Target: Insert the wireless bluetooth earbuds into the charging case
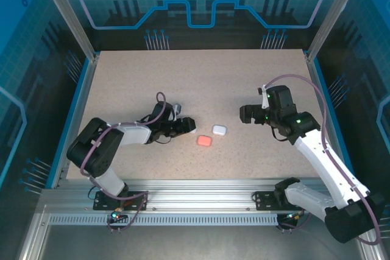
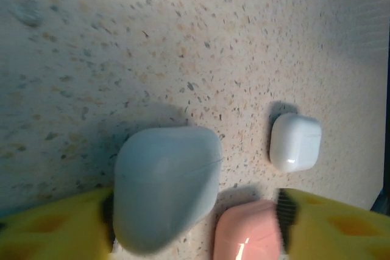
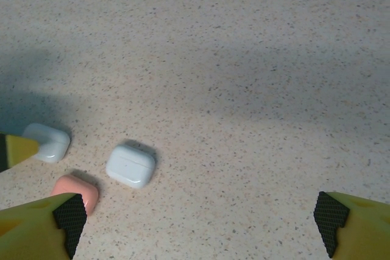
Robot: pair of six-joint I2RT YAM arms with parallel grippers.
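- Where the left arm reaches across mid-bench, the left gripper (image 2: 195, 226) stands with its jaws parted. A pale case (image 2: 164, 187) lies between its yellow fingers (image 2: 55, 229).
- That pale case rests on the speckled bench (image 2: 201, 47), up against the black pad of the finger at the left of the wrist view. The opposite finger stands clear of it, so nothing is pinched.
- A pink case (image 2: 247, 235) lies just beside the pale one on the side of that opposite finger, partly inside the open jaws. It carries a bright glint on its shell.
- A white case (image 2: 295, 142) sits beyond the fingertips, apart from both other cases, with its lid closed.
- From above, the pink case (image 1: 205, 141) and the white case (image 1: 219, 130) lie near the middle of the bench. The pink one is closer to the near edge and the white one is a little toward the right edge.
- On the right-edge side of the cases, the right gripper (image 1: 245, 114) stands apart from all three with its jaws spread wide and nothing between them.
- Its wrist camera looks across the bench at all three shells, where a seam line shows on the white one.
- The shells look smooth, and no lettering or logo on them can be read at this size.
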